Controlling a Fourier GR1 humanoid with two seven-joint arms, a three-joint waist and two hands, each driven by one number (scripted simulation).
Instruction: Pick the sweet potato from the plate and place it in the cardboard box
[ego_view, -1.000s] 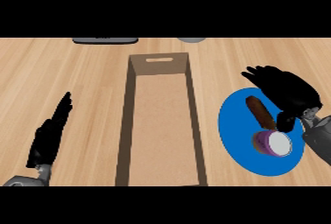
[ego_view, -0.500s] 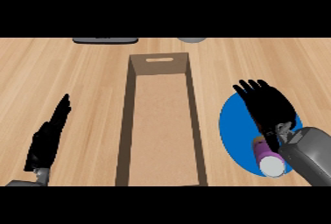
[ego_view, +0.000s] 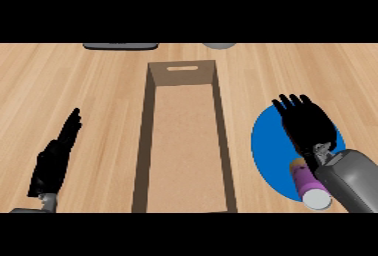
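Wood, cardboard and matt plastics, seen from the head view.

Pale wood-grain counter, smooth with a soft sheen. Matt brown cardboard box at centre, plain fibreboard walls. Flat, even blue plate at lower right, smooth and unglazed-looking. Dull black right hand over the plate; dull black left hand at lower left. Smooth grey forearm, faintly satin. Purple can, smooth, with pale flat end.
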